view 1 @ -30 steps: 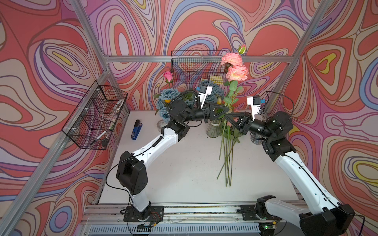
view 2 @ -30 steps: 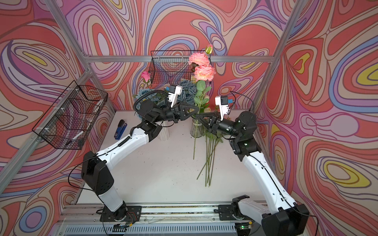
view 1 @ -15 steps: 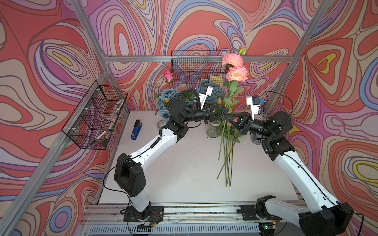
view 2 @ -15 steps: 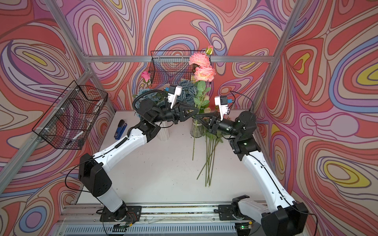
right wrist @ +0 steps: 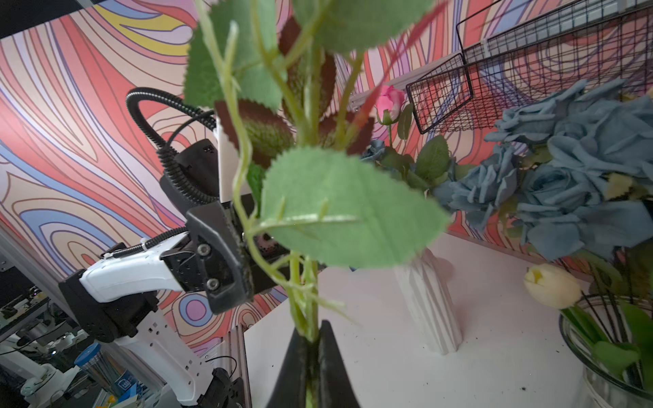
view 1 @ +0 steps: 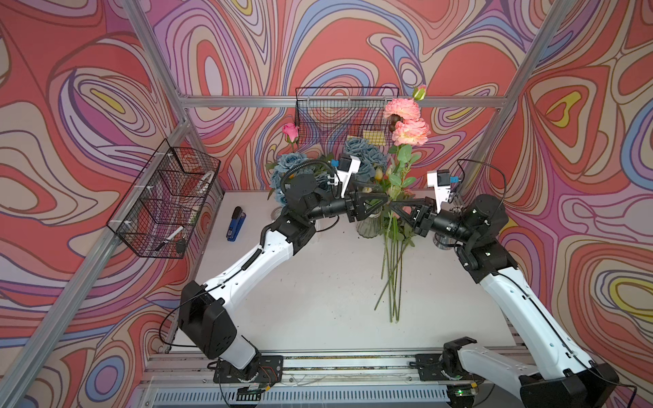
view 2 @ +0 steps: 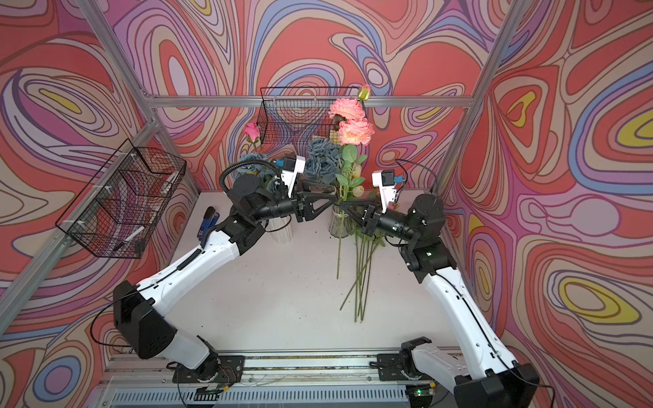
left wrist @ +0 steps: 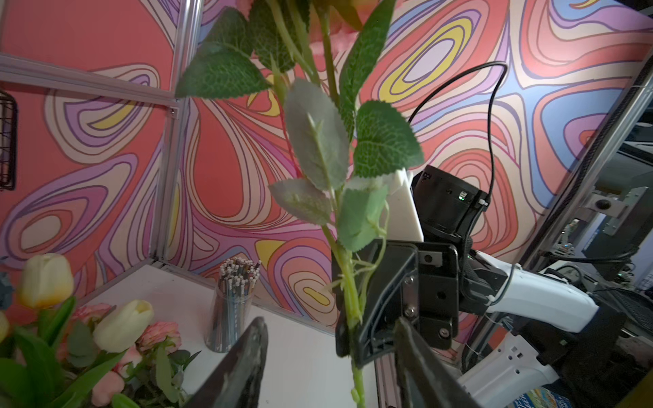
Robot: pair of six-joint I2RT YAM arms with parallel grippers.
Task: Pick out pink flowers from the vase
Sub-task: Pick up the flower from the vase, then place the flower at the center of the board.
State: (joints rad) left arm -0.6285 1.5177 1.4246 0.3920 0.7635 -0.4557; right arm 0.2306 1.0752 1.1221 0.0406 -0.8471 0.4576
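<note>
peach-pink flowers (view 1: 406, 120) stand upright on a leafy stem just beside the glass vase (view 1: 365, 231), their blooms high above the table (view 1: 311, 289). the right claw (right wrist: 312, 339) is pinched tight on the stem about midway along. the left claw (left wrist: 328, 333) faces it with jaws spread, the stem between them. more green stems (view 1: 390, 279) lie on the table.

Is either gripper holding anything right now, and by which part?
The right gripper is shut on the green stem of the pink flowers, roughly midway along it. The left gripper is open and grips nothing.
</note>
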